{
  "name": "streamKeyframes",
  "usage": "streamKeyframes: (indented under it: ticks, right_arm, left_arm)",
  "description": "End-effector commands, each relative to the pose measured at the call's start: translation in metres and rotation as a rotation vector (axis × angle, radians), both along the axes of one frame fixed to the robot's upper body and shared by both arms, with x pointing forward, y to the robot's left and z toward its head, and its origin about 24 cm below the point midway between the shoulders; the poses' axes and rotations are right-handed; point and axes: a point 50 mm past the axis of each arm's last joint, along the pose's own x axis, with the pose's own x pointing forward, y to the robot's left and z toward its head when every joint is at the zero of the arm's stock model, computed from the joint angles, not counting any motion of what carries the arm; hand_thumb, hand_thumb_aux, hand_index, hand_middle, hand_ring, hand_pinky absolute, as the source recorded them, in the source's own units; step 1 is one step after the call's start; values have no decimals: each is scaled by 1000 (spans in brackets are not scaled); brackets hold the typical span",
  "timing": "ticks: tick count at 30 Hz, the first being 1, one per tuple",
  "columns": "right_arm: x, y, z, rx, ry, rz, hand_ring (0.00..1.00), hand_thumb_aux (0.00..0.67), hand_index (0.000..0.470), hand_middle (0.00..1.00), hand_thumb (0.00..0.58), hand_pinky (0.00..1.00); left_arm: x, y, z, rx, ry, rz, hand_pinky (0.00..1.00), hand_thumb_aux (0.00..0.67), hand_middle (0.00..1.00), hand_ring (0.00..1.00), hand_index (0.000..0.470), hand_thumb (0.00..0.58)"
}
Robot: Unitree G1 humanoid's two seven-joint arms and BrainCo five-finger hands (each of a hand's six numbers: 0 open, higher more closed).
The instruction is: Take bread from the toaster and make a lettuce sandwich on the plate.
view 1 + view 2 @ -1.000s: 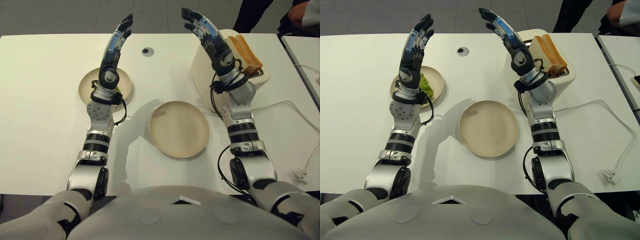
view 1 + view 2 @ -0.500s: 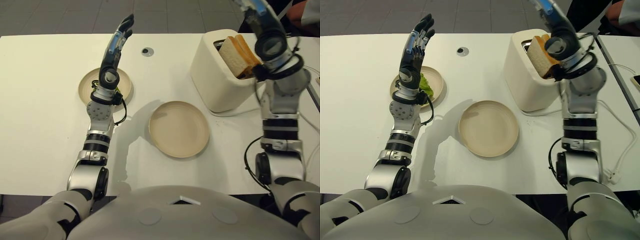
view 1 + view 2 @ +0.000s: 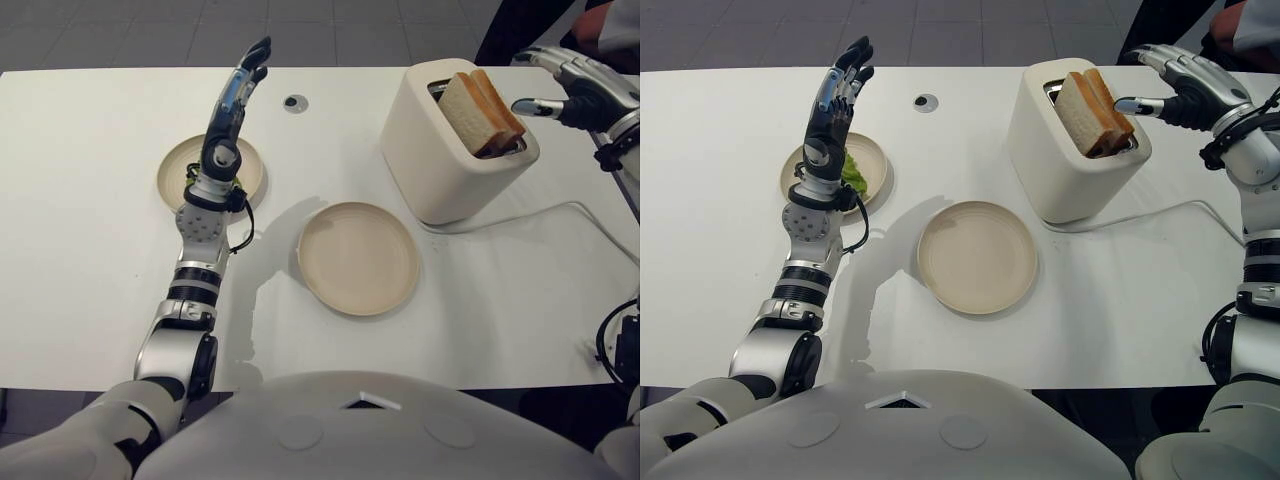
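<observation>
Two slices of bread (image 3: 1092, 112) stand in the toaster (image 3: 1060, 175), untouched. My right hand (image 3: 1188, 88) has swung from in front of the toaster, up over its top, and out to its right side. It now sits just beside the slices, fingers spread and holding nothing, one fingertip pointing at the nearer slice. I read that as lining up a side-on pinch, so the first pull should come next. My left hand (image 3: 837, 92) has barely shifted: raised, open and empty above the bowl (image 3: 875, 158) that holds the lettuce (image 3: 851, 172). The plate (image 3: 977, 257) waits between bowl and toaster, unmoved.
</observation>
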Motion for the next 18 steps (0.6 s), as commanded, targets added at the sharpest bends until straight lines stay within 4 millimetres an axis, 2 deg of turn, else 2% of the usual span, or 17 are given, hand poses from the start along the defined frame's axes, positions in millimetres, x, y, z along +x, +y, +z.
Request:
streamKeyframes:
  ticks: [1, 4, 5, 9, 12, 14, 18]
  right_arm:
    - [6, -6, 1, -20, -4, -50, 0, 0, 0, 0, 0, 0]
    - [10, 0, -9, -32, 24, -39, 0, 0, 0, 0, 0, 0]
    - [11, 2, -12, -40, 33, -35, 0, 18, 13, 0, 31, 0]
    - [13, 8, -18, -57, 51, -12, 0, 24, 17, 0, 40, 0]
    - [15, 15, -19, -63, 64, 24, 0, 5, 4, 0, 9, 0]
    - [15, 11, -21, -91, 78, 3, 0, 3, 2, 0, 5, 0]
    - [13, 2, -17, -112, 73, -34, 0, 18, 13, 0, 31, 0]
  left_arm:
    - [1, -3, 0, 23, -2, -12, 0, 0, 0, 0, 0, 0]
    - [0, -4, 1, 26, -6, -16, 0, 0, 0, 0, 0, 0]
    - [-1, -4, 1, 24, -8, -17, 0, 0, 0, 0, 0, 0]
    - [-3, -4, 2, 21, -12, -18, 0, 0, 0, 0, 0, 0]
    - [-3, -2, 1, 22, -11, -13, 0, 0, 0, 0, 0, 0]
    - [-3, -2, 1, 22, -12, -10, 0, 0, 0, 0, 0, 0]
    - [-2, -3, 1, 25, -13, -16, 0, 0, 0, 0, 0, 0]
